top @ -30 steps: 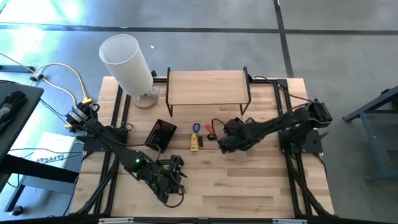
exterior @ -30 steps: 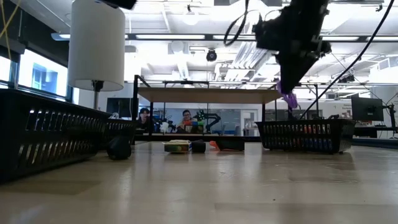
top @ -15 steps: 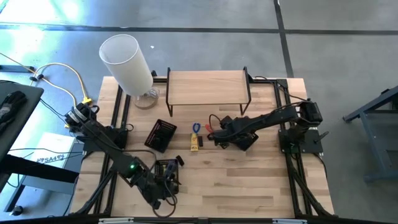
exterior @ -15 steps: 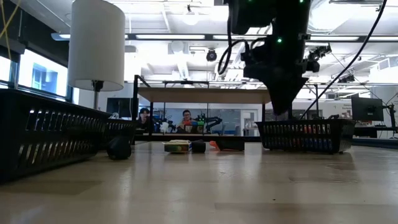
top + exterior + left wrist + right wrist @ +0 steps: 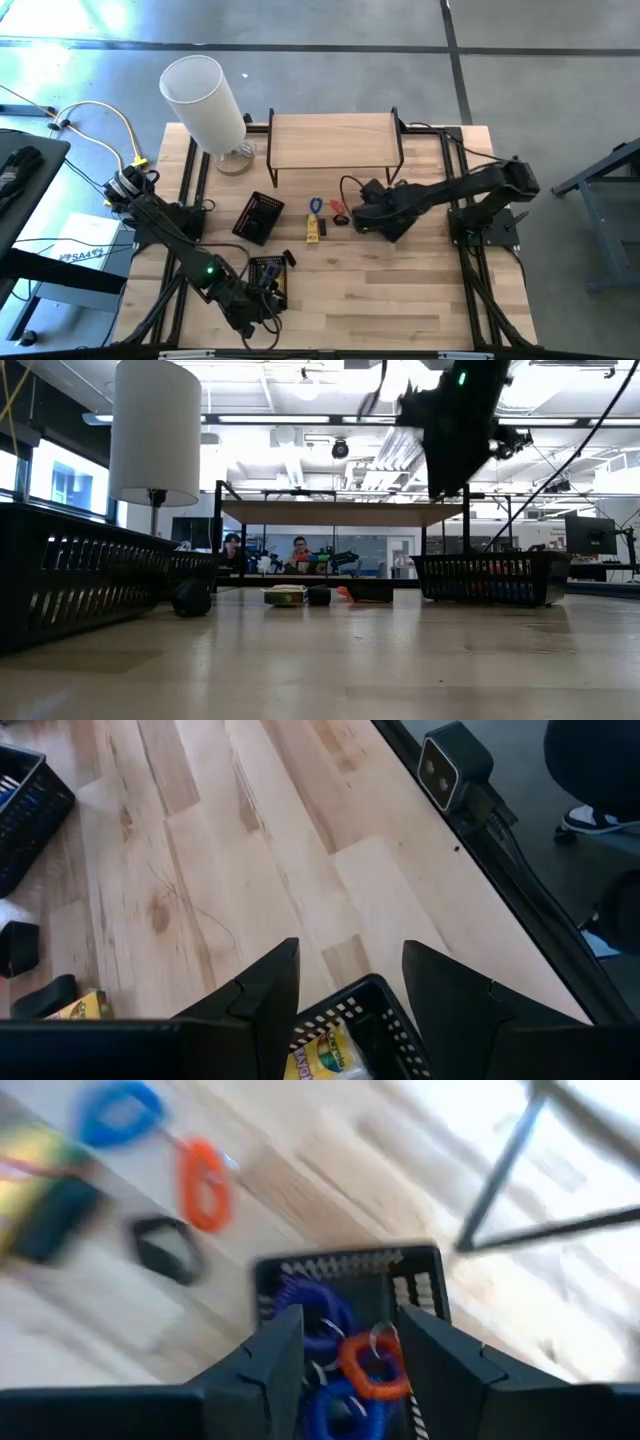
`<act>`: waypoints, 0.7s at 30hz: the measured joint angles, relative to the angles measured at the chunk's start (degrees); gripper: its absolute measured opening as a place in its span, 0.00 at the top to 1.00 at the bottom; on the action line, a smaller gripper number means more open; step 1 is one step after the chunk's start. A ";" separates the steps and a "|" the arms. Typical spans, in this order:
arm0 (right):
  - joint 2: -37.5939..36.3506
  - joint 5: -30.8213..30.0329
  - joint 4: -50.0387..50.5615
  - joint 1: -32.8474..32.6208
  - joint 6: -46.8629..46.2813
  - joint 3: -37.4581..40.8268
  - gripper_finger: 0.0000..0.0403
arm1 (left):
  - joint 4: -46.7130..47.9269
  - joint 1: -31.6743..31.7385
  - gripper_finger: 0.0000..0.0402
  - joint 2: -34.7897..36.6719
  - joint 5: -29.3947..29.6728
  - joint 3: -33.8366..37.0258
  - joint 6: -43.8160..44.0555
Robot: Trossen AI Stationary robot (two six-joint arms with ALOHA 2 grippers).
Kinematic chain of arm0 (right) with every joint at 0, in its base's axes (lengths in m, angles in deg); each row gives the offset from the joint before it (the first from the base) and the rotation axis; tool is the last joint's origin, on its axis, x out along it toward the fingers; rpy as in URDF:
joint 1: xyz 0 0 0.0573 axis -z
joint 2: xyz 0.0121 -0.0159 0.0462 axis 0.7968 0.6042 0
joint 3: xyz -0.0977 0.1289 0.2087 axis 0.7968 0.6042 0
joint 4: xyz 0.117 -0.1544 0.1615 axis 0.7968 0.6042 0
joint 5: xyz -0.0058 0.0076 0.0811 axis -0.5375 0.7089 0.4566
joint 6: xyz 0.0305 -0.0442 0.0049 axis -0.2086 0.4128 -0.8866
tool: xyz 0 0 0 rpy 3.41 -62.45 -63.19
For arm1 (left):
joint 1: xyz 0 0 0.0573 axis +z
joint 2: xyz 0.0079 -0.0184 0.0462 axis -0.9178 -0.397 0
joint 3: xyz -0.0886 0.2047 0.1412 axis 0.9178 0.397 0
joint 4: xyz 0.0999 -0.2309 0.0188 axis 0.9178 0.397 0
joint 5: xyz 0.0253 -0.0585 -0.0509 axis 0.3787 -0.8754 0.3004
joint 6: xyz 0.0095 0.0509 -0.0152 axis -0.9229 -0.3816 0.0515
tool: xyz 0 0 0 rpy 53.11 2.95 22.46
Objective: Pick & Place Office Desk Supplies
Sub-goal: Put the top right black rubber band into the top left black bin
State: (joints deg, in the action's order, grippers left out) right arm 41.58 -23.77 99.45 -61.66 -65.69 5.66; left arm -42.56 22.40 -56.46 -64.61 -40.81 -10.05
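My right gripper (image 5: pixel 345 1330) hangs open above a small black basket (image 5: pixel 420 1280) near the table's middle. A purple band (image 5: pixel 312 1312), an orange band (image 5: pixel 372 1365) and a blue band (image 5: pixel 335 1410) lie in that basket. On the wood to its left lie a blue loop (image 5: pixel 316 204), an orange loop (image 5: pixel 337 207), a black clip (image 5: pixel 341 220) and a yellow packet (image 5: pixel 313 230). My left gripper (image 5: pixel 345 955) stands open above the corner of another black basket (image 5: pixel 375 995) at the near left. A yellow packet (image 5: pixel 320 1055) lies in this one.
A third black basket (image 5: pixel 258 215) sits left of the loose items. A wooden shelf (image 5: pixel 335 140) on black legs stands at the far middle. Beside it at the far left is a big white cylinder (image 5: pixel 205 95). A small camera (image 5: pixel 445 765) sits at the near edge.
My right gripper has opened and let go of a purple band that hung below its fingers. It has gone a little toward the table's far edge and risen. My left arm has shifted toward the table's left edge, staying over its basket.
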 joint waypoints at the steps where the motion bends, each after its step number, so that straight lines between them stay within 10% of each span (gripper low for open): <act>1: -1.40 -0.26 -0.94 -0.72 0.01 -0.04 0.62 | 0.14 0.00 0.57 0.00 -0.01 0.00 0.04; 11: -7.22 -1.31 -9.84 -16.51 -1.40 -0.06 0.62 | 0.86 0.70 0.57 0.02 -0.01 -0.07 -0.40; 21: -1.83 -21.78 -24.28 -30.53 10.65 0.42 0.62 | 0.50 1.05 0.57 0.02 0.03 -0.07 0.12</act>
State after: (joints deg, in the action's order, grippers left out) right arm 39.75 -45.55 75.17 -92.19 -55.04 6.08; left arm -42.06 23.45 -56.44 -64.58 -40.87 -9.93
